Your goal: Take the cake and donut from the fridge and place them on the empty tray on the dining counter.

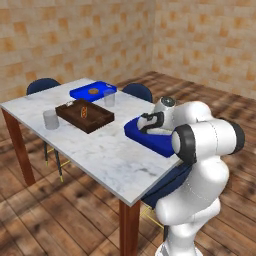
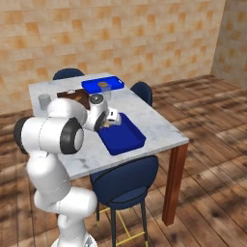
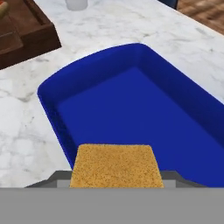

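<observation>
The arm reached out over the bench, and the gripper hung above the far end of the empty tray. Clamped between its jaws was the cake, a golden-tan square that sat low in the hand view, over the tray's blue floor (whether it touched that floor could not be told). From the left base view the gripper showed as a dark shape just over the tray, with the white wrist behind it.

The tray lay at the bench's near right corner, its long side running along the edge. Further back sat a brown wooden tray with a small reddish item in it, too small to name. Beyond that lay a second blue tray holding a round brown food. A pale cup stood to the left of the wooden tray, and a clear glass stood between the second blue tray and the wooden one.

A dark-blue chair was tucked in at the near side, and two more chair backs showed at the far side of the bench.
</observation>
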Controlling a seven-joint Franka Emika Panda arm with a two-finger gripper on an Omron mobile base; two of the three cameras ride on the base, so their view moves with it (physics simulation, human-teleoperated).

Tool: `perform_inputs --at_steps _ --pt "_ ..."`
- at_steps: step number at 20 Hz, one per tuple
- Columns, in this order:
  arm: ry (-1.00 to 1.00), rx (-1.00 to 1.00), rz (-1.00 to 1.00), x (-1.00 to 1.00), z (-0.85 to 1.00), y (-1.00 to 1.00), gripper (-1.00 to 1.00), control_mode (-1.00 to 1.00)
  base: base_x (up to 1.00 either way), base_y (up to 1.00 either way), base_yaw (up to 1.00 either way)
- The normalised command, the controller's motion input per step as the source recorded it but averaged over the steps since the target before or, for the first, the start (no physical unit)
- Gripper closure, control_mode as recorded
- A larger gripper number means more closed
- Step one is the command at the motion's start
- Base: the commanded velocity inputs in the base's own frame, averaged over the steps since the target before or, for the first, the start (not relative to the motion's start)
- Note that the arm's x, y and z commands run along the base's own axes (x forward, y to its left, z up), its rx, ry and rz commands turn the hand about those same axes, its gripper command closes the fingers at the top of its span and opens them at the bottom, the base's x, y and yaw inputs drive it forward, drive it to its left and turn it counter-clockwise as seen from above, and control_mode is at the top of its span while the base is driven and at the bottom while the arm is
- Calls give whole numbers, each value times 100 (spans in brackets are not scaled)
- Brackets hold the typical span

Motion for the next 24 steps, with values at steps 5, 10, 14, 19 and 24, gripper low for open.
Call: perform_inputs --at_steps 5,10,14,19,24 --pt "8 6 0 35 -23 -6 100 -100 0 0 0" --pt "0 0 0 39 -41 0 100 -100 0 0 0" --pt "0 0 0 32 -41 0 100 -100 0 0 0" --pt "0 0 0 43 -35 0 100 -100 0 0 0" --pt "1 0 0 41 -34 0 100 -100 0 0 0"
